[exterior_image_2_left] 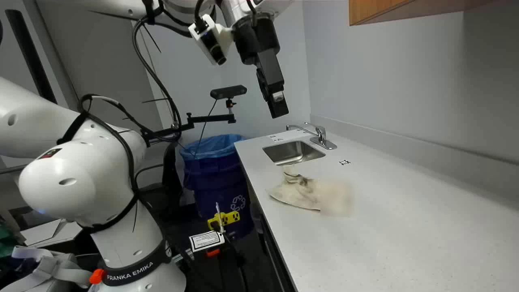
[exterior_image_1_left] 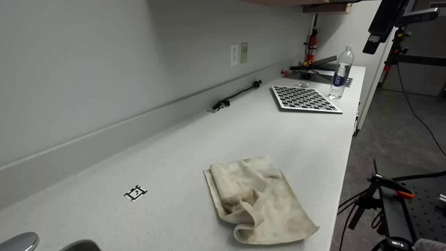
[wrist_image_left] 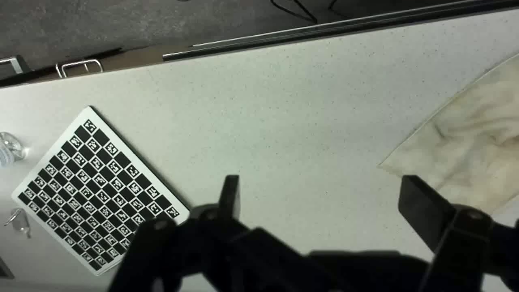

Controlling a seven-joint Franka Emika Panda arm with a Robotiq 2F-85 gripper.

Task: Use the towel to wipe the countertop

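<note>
Looking down in the wrist view, we find the gripper (wrist_image_left: 320, 190) spread wide, its two fingers (wrist_image_left: 421, 211) well apart and the speckled countertop (wrist_image_left: 284, 121) showing between them. The towel (wrist_image_left: 482, 142) comes in at the right border of that view, cut off by the frame, and one finger hides a little of its lower edge from us. In both exterior views we see the gripper hanging well above the countertop, apart from the towel and tilted slightly as it points down.

The towel lies on the countertop near the front edge, loosely folded and rumpled, stained brown in patches, with one side curled over. In an exterior view we see the steel sink (exterior_image_2_left: 294, 152) and the faucet (exterior_image_2_left: 320, 140) past the towel, part of which is blurred there, and we notice the white arm (exterior_image_2_left: 77, 178) and a blue recycling bin (exterior_image_2_left: 215, 174) beside the countertop. In an exterior view we also make out a small square marker (exterior_image_1_left: 136, 192) near the towel, on its wall side. Farther along lies a checkered board (exterior_image_1_left: 306, 99), with a clear bottle (exterior_image_1_left: 341, 75) upright just beside it and a black cable (exterior_image_1_left: 240, 93) near the backsplash (exterior_image_1_left: 104, 143).
</note>
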